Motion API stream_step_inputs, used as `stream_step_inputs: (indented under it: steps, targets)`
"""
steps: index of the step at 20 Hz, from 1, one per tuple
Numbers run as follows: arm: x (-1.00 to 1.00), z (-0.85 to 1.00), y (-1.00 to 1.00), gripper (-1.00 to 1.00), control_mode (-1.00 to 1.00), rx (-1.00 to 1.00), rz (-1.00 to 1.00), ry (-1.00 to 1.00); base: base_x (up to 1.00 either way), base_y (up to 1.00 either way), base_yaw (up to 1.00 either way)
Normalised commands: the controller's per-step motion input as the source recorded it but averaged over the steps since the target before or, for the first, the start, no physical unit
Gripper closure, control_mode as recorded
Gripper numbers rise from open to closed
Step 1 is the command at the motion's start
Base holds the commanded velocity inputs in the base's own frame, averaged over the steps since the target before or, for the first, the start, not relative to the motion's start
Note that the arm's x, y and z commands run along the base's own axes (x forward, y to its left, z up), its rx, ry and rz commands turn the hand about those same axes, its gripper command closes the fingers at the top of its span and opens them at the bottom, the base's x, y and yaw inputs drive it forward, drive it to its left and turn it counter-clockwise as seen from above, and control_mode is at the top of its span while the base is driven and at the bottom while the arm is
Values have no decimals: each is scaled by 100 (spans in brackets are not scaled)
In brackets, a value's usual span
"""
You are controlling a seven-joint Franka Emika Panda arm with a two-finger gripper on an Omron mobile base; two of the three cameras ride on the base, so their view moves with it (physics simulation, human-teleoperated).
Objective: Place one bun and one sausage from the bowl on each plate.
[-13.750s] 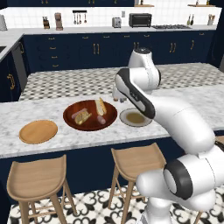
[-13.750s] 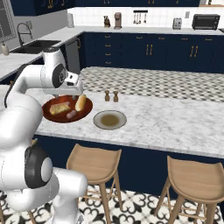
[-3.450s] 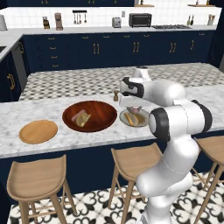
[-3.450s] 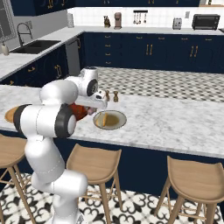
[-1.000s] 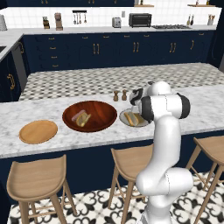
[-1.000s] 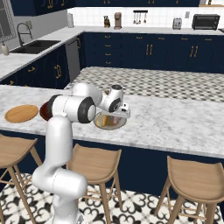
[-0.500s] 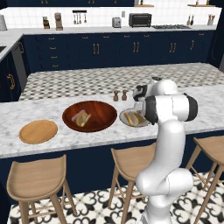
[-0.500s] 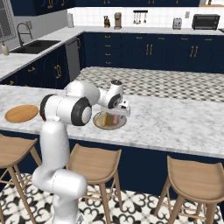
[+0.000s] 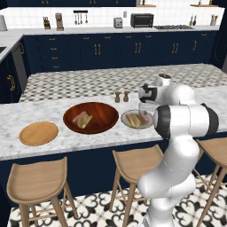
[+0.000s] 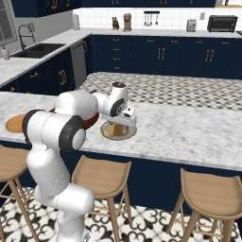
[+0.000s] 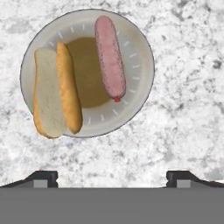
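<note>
A navy-cabinet kitchen with a white marble island counter (image 9: 88, 137) and wooden stools (image 9: 133, 162) tucked under its near edge; taking the dark red-brown bowl (image 9: 104, 116) as the landmark, the grey-rimmed plate (image 11: 140, 52) sits just beside it on the arm's side, and it carries a bun (image 11: 57, 94) lying along one edge and a sausage (image 11: 110, 57) laid parallel across the brownish centre, the two apart from each other. The gripper (image 11: 111, 177) hovers above this plate with nothing between its tips, which stand wide apart at the bottom of the hand view, so it reads as spread and empty. Inside the bowl the remaining bun (image 9: 86, 120) and remaining sausage (image 9: 79, 117) lie close together toward its far-from-arm side, seemingly touching. Beyond the bowl on that side, well apart from the gripper, the light-wood plate (image 9: 39, 133) lies bare. Judging by looks, the bun is light and soft, likely to squash or tear if pinched hard, and best taken across its thick middle with the fingers straddling the short axis. The sausage looks firmer but smooth and round, liable to roll or slip, so a grasp at mid-length square to its long axis seems safest, and its closeness to the bun may crowd one finger
</note>
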Motion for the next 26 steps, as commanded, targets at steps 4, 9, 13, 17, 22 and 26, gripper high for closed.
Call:
stream_step_inputs:
  steps: [4,9,13,17,22,26]
  targets:
    - [-8,27,74,-100,-100,0,-3,0,0,0,0]
    - [0,6,100,-100,-100,0,0,0,0,0,0]
    - [4,0,100,-100,-100,1,0,0,0,0,0]
    - [3,0,98,-100,-100,9,0,0,0,0,0]
    - [9,0,93,-100,-100,11,0,0,0,0,0]
    - [29,0,59,-100,-100,3,-2,-2,0,0,0]
